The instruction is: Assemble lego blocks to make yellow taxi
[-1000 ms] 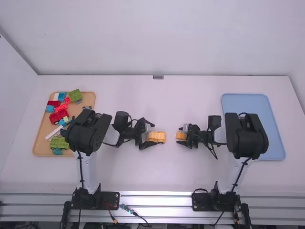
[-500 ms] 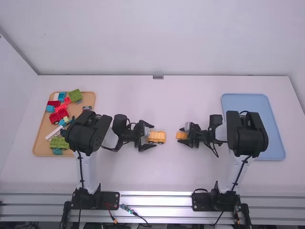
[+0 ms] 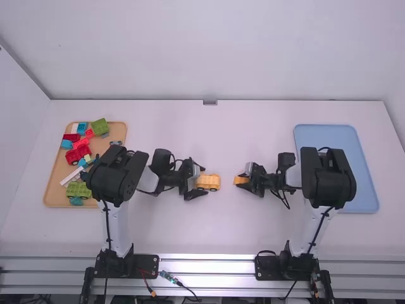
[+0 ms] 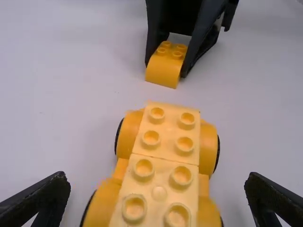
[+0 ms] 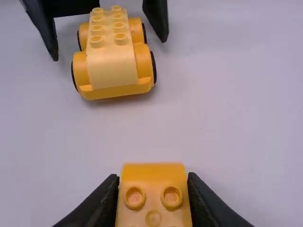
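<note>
the yellow lego car (image 3: 207, 182) sits wheels down near the middle of the white table (image 3: 221, 234), with its rear part between the fingertips of the left gripper (image 3: 201, 181). that gripper is wide: in the left wrist view one finger lies on either side of the car, with a gap between each and the yellow sides. pale yellow bricks with two rows of studs run along the top of the car, and its end facing the right gripper (image 3: 245, 180) slopes down smooth.

the right gripper is narrow, its fingers pressed on the sides of a curved yellow block (image 5: 152, 218). the block pokes out from between the fingertips toward the car, studs up, near the car but apart from it.

compared with the first frame, the right gripper has drawn back very slightly to the right and closed on the block. the left gripper pulls back a touch in the middle frame, then eases forward again. the car stays about where it was.

off to the left, the tan tray (image 3: 47, 196) holds red, green and blue lego pieces (image 3: 78, 154). on the right, the blue tray (image 3: 329, 134) lies partly behind the right arm.
</note>
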